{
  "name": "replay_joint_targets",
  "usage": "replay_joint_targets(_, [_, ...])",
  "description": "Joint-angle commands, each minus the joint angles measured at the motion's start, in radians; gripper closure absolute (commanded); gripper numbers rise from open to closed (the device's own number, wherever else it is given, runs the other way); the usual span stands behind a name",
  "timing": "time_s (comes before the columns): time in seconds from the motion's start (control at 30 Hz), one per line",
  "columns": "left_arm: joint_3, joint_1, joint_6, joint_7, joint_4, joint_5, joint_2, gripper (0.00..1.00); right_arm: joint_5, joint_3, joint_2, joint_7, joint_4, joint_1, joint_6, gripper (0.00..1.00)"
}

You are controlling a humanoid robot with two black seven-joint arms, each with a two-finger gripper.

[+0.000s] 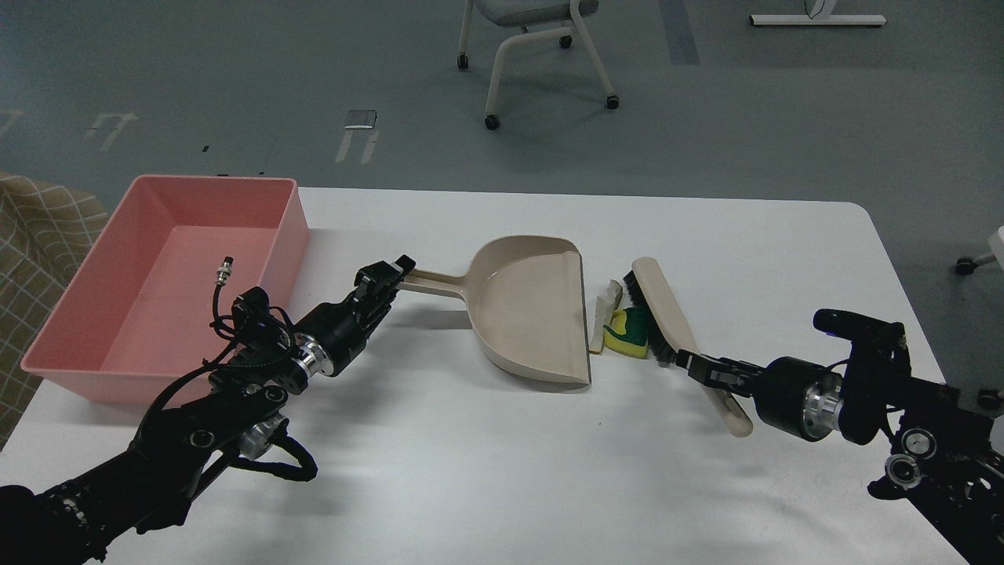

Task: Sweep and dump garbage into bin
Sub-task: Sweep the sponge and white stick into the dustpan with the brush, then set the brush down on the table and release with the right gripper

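beyond the far edge of the white table [502, 471] stands a pale office chair [533, 47] on castors, on a grey floor, and a checked fabric thing [39, 251] sits at the far left beside the table. nothing lies between the dustpan mouth and the scraps.

the left gripper [390, 280] is clamped on the long handle of the beige dustpan [525, 314], whose flat open edge faces right and rests on the tabletop. the right gripper [700, 369] is closed around the handle of the beige brush [667, 314], low on its length; the handle's rounded end sticks out near its wrist. the brush lies slanted, black bristles turned left and pressed against the garbage.

the garbage sits in the narrow gap between dustpan edge and bristles: a yellow sponge chunk [623, 339] with a dark green top, touching the bristles, and a thin off-white wedge [604, 310] with a tan edge, just beside the dustpan's lip.

the bin [286, 227] is a smooth pink plastic tub, shallow, rectangular, sloped walls, at the far left of the table, well apart from the scraps. a small cable plug from the left arm pokes up in front of it.
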Motion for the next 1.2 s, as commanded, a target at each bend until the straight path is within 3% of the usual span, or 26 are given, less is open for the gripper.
replay_joint_targets(0.0, [0.000, 0.000, -0.001, -0.001, -0.002, -0.001, 0.001, 0.96, 0.000, -0.039, 0.031, 0.000, -0.001, 0.031, 0.000, 1.00])
replay_joint_targets(0.27, [-0.005, 0.000, -0.005, -0.001, -0.015, -0.009, 0.003, 0.96, -0.003, -0.110, 0.169, -0.001, -0.026, 0.138, 0.000, 1.00])
replay_joint_targets(0.43, [-0.003, 0.000, 0.000, 0.002, -0.066, -0.015, 0.012, 0.96, -0.002, -0.102, 0.230, -0.035, -0.001, 0.158, 0.000, 1.00])
replay_joint_targets(0.73, [-0.017, 0.000, -0.006, -0.002, -0.066, -0.016, 0.007, 0.96, 0.003, -0.039, 0.048, -0.046, 0.088, 0.163, 0.000, 0.99])
replay_joint_targets(1.17, [-0.022, -0.001, -0.006, -0.002, -0.067, -0.041, 0.011, 0.96, 0.057, 0.111, -0.190, -0.032, 0.009, 0.024, 0.000, 0.99])
